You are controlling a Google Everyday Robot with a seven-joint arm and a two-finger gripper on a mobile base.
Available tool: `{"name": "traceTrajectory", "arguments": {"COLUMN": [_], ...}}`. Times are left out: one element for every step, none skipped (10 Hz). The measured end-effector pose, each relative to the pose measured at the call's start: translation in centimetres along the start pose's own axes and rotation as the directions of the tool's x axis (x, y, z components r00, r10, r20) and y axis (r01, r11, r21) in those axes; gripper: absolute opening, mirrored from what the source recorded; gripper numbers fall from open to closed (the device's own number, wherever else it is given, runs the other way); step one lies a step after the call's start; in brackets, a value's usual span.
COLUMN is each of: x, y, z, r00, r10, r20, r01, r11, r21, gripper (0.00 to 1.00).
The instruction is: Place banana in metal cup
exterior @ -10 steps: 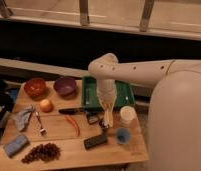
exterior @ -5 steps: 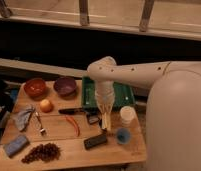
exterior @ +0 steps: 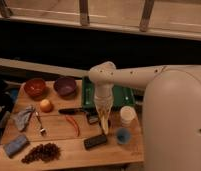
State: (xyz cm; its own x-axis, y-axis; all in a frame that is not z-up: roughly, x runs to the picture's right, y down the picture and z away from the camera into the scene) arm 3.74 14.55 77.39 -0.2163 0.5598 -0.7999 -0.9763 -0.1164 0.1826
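Banana [exterior: 104, 121] hangs almost straight up and down below the pincer [exterior: 103, 111], with its pale tip pointing at the bench [exterior: 69, 150]. The pincer is closed on the top of the banana and holds it up over the middle of the bench. Just beside the banana, on its left, sits the small dark metal cup [exterior: 92, 119]. A red chili pepper [exterior: 73, 125] lies a little further left, and a black knife [exterior: 70, 111] lies above it. A dark flat block [exterior: 95, 141] lies below the banana. To the right stand a white cup [exterior: 127, 114] and a light blue cup [exterior: 123, 135]. Behind the arm is a green tray [exterior: 121, 95]. Far left are an orange bowl [exterior: 34, 87], a purple bowl [exterior: 65, 86], an orange fruit [exterior: 45, 105], a fork [exterior: 40, 124], a grey cloth [exterior: 22, 117], a blue sponge [exterior: 15, 145] and dark grapes [exterior: 42, 152].
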Motion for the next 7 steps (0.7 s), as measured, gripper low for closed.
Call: {"name": "traceTrajectory", "arguments": {"x": [-0.08,-0.14,-0.16,-0.13,-0.08,-0.02,0.05], "y": [0.06,0.04,0.08,-0.02,-0.17,-0.35,-0.4], "z": [0.59,1.15,1.37,1.5,1.3,0.96,0.74], "r00": [1.0,1.0,0.999,0.999,0.999,0.999,1.0], "r10": [0.002,0.004,0.005,0.007,0.009,0.012,0.014], "r20": [-0.014,-0.027,-0.035,-0.039,-0.036,-0.03,-0.026], "r01": [-0.002,-0.005,-0.005,-0.007,-0.01,-0.013,-0.015], "r11": [1.0,1.0,1.0,1.0,1.0,1.0,1.0], "r21": [-0.005,-0.01,-0.014,-0.016,-0.019,-0.021,-0.023], "gripper": [0.22,0.31,0.38,0.49,0.59,0.71,0.78]}}
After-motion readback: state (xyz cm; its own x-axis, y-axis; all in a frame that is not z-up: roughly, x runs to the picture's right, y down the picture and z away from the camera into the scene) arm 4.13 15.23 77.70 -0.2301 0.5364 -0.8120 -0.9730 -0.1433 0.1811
